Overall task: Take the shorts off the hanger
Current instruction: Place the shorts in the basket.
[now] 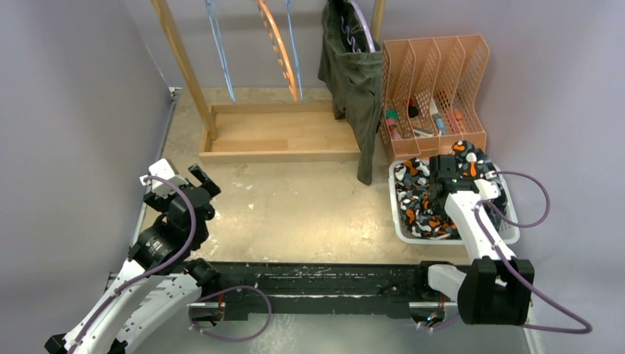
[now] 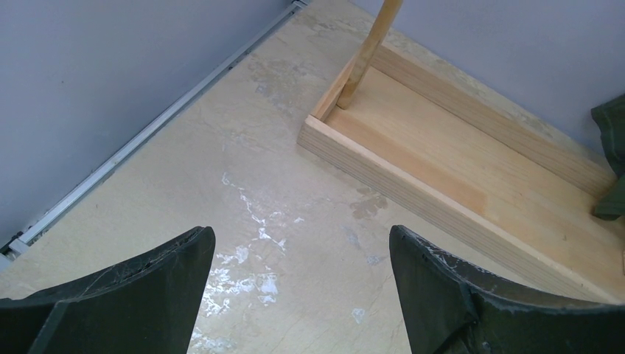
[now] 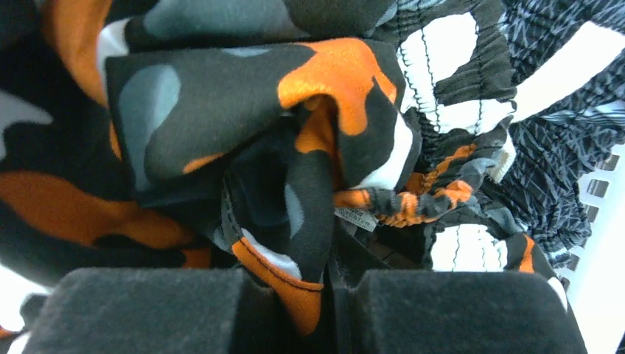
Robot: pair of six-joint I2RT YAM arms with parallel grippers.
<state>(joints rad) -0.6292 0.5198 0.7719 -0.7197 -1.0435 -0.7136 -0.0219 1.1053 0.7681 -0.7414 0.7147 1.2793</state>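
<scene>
Even, soft light; mild foreground blur.

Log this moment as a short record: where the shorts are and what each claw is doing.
on rack: olive shorts, hanging
in basket: orange-blotch shorts, wavy-patterned dark shorts
right claw: shut on a fold of orange-blotch shorts
left claw: open, empty, above table

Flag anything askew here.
The olive shorts hang lopsided at the rack's right end, one leg trailing past its base. The patterned shorts lie crumpled in the basket, a fold pinched in the right tool.
</scene>
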